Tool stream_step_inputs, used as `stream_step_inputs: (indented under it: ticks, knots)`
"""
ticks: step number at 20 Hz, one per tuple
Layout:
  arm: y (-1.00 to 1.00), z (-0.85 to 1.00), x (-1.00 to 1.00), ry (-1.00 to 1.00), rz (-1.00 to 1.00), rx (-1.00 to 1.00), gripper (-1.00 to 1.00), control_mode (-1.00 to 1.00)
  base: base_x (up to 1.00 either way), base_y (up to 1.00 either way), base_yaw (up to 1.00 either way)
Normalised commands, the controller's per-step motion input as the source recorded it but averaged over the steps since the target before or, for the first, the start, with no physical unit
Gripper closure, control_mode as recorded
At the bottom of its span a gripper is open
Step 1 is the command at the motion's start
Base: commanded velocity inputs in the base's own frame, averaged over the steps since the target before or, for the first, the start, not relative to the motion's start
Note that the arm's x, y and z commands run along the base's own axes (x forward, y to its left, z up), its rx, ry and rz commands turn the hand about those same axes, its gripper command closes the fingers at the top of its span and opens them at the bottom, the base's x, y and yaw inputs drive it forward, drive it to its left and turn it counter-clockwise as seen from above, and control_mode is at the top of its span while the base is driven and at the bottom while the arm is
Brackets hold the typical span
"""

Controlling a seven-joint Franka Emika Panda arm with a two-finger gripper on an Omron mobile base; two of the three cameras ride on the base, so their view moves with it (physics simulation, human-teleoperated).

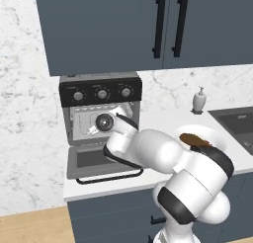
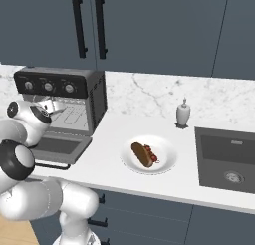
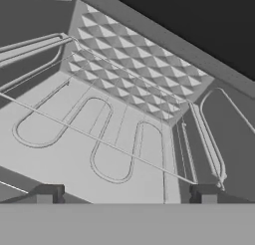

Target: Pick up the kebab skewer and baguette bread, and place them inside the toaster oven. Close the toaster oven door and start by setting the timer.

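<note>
Fingertips of my end effector [image 3: 126,193] stand wide apart with nothing between them, just inside the oven [image 2: 62,102], looking along its bare wire rack [image 3: 107,139] toward the patterned back wall. The door [image 1: 104,163] is dropped flat toward me on the tabletop [image 2: 107,162]. To the right, well apart from the oven, the bread [image 2: 141,155] and the skewer [image 2: 151,155] lie side by side on a white plate [image 2: 167,164], near the sink [image 2: 226,162]. I judge that nothing is loaded yet, so picking comes first. My next move calls for backing out of the oven, swinging right over the plate, and dropping onto one of the two items.
</note>
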Motion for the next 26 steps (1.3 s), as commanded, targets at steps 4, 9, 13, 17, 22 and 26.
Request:
stream_step_inputs:
  ticks: [4,9,13,17,22,26]
  knots:
    - [0.01,-0.01,0.09,0.09,-0.07,0.0,-1.0,-1.0,0.0,0.0,0.0]
    - [0.0,0.0,0.25,0.06,-0.06,0.0,-1.0,-1.0,0.0,0.0,0.0]
    - [0.0,-0.09,0.19,0.0,0.0,0.0,-1.0,-1.0,0.0,0.0,0.0]
    - [0.0,-0.37,0.07,-0.01,0.0,0.0,-1.0,-1.0,0.0,0.0,0.0]
    - [0.0,-0.17,0.19,-0.08,0.0,0.0,-1.0,-1.0,0.0,0.0,0.0]
    - [0.0,-0.03,0.23,-0.13,0.0,0.0,-1.0,-1.0,0.0,0.0,0.0]
